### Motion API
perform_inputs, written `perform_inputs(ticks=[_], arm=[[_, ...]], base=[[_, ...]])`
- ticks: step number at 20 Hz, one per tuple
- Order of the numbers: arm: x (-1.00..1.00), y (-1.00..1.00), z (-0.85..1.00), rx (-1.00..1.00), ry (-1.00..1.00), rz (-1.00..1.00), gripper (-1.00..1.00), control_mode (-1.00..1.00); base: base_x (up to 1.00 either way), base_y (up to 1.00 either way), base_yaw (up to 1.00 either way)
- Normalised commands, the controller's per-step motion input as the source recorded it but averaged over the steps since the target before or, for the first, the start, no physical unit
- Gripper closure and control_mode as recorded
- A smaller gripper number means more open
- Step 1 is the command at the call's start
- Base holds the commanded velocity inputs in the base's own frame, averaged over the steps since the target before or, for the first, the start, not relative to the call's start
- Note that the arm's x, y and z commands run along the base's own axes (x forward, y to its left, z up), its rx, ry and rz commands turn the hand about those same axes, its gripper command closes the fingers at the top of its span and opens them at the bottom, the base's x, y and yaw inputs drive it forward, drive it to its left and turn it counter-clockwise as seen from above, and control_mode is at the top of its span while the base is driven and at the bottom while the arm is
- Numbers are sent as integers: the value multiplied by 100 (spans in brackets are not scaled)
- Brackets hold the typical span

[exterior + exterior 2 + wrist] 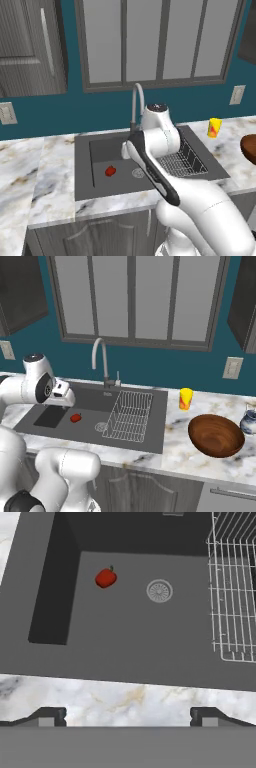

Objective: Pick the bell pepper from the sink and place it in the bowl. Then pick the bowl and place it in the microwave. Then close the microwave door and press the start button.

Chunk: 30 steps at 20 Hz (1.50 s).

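Note:
The small red bell pepper lies on the floor of the dark grey sink, left of the round drain. My gripper hangs open above the sink's front rim, its fingertips wide apart with nothing between them; the pepper is well ahead of it and apart from it. The reddish-brown bowl sits upright on the marble counter right of the sink. The microwave and its door are out of view.
A wire rack fills the sink's right half. The curved faucet rises behind the basin. A small yellow object stands on the counter near the bowl, and a small jug sits at the far right.

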Motion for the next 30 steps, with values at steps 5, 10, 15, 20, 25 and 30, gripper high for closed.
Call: perform_inputs(ticks=[5, 10, 15, 20, 25, 30], arm=[[33, 61, -45, 0, 1, 0, -100, -100], [36, 31, -31, 0, 2, 0, -100, -100], [41, 1, -25, 0, 9, 0, -100, -100], [44, 0, -31, 0, 7, -3, -100, -100], [46, 0, -39, 0, 7, -7, -100, -100], [45, 0, -34, 0, 3, -7, -100, -100]], base=[[0, 0, 0], [0, 0, 0], [0, 0, 0], [0, 0, 0], [0, 0, 0], [0, 0, 0]])
